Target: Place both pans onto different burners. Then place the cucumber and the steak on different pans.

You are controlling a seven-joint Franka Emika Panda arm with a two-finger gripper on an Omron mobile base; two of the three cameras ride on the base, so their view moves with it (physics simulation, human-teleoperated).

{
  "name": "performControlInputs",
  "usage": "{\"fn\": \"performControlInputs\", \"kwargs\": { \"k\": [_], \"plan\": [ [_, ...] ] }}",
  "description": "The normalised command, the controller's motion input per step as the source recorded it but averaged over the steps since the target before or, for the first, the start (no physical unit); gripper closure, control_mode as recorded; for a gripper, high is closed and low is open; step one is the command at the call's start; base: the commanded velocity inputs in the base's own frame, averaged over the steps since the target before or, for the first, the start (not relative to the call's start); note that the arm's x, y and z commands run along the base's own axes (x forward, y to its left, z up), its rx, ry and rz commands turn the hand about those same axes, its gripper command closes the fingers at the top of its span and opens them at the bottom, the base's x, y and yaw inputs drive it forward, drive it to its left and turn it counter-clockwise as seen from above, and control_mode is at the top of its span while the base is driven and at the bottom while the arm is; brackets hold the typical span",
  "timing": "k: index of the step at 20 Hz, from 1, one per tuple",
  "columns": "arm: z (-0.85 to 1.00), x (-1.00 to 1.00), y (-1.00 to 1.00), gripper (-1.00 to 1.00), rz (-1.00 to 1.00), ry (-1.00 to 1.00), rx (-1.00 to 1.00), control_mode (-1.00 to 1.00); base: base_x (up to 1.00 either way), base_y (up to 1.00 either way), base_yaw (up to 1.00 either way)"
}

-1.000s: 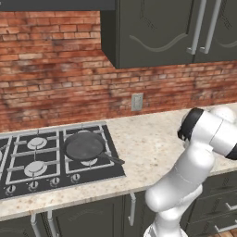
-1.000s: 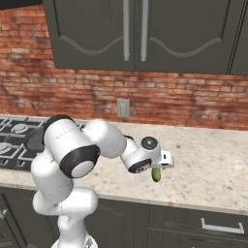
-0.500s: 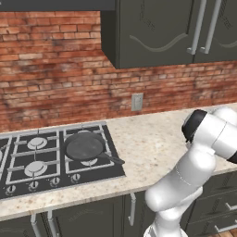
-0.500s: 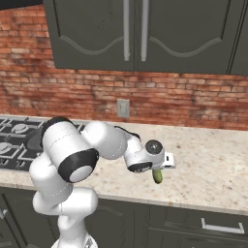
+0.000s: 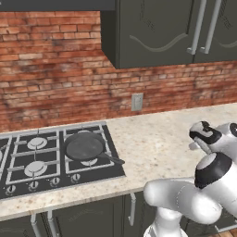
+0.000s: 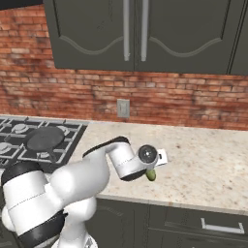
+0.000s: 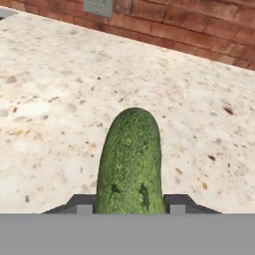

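Now gripper [image 7: 129,201] pinches cucumber [image 7: 130,159] between its tips, just above counter [image 7: 50,99]. Step: cucumber pickup. Next: lift, carry to pan [image 5: 84,146] far to its side.

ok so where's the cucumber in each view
Left base view: I can't make out the cucumber here; the arm covers that stretch of counter.
Right base view: the cucumber sits just right of centre, under the hand, near the counter's front edge.
Hand view: bottom centre, between the fingers.
Shared landmark: the wall outlet.
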Motion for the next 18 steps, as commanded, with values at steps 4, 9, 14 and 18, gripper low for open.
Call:
{"fn": "performControlInputs", "kwargs": {
  "k": [4, 9, 14, 18],
  "plan": [
    [0.93, -0.25, 0.77, 1.0, 0.17, -0.12, -0.12, -1.0, 0.0, 0.0, 0.0],
    [0.96, -0.05, 0.78, 1.0, 0.17, -0.03, -0.14, -1.0, 0.0, 0.0, 0.0],
    [0.67, -0.05, 0.84, 1.0, 0.26, 0.0, -0.16, -1.0, 0.0, 0.0, 0.0],
    [0.64, -0.09, 0.87, 1.0, 0.25, 0.0, -0.15, -1.0, 0.0, 0.0, 0.0]
  ]
}}
